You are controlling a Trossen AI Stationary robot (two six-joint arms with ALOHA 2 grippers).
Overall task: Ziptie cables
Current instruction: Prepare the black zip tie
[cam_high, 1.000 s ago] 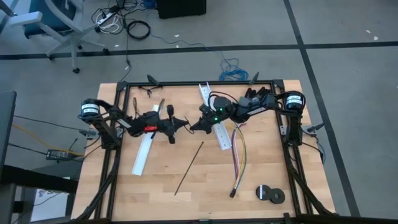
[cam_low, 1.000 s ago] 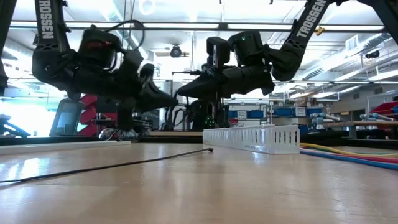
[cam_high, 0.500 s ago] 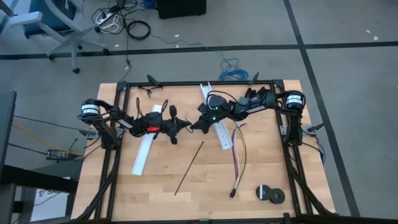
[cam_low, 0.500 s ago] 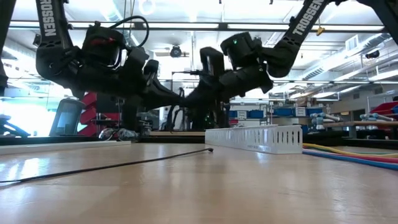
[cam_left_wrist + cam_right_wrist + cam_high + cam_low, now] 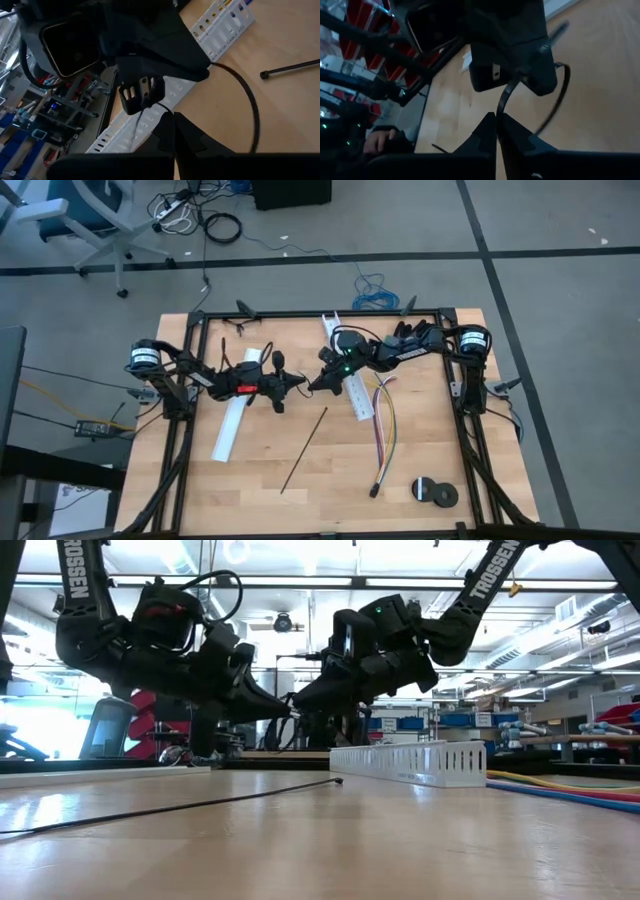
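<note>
My left gripper [image 5: 298,383] and my right gripper [image 5: 313,384] meet tip to tip above the table's middle, both shut on one black ziptie [image 5: 506,95]. Its strip bows out in a loop [image 5: 250,100] beside the tips. A second ziptie [image 5: 305,448] lies straight on the wood nearer the front. The cables [image 5: 385,430], a bundle of yellow, pink and bluish wires, lie flat to the right of it, the dark end toward the front edge. Neither gripper touches them. My left gripper pinches the thin ziptie strip [image 5: 159,107] between its two fingertips [image 5: 165,131], coming level from the table's left. The strip is lifted clear of the table. Which stretch of its length is held I cannot tell. My right gripper pinches the ziptie strip [image 5: 500,107] between its two fingertips [image 5: 487,131], coming from the table's right and slanting a little downward. From there the strip runs to the left gripper's tip, and the loop [image 5: 562,95] curves free, clear of the table.
A white slotted channel [image 5: 347,375] lies under the right arm, and another white piece [image 5: 235,420] under the left arm. Two black tape rolls [image 5: 435,492] sit at the front right. Black frame rails [image 5: 190,420] line the table's sides.
My right gripper has rolled and tipped at its wrist without leaving its place, staying tip to tip with the left gripper. In the low view the meeting point of the two tips has sunk slightly.
</note>
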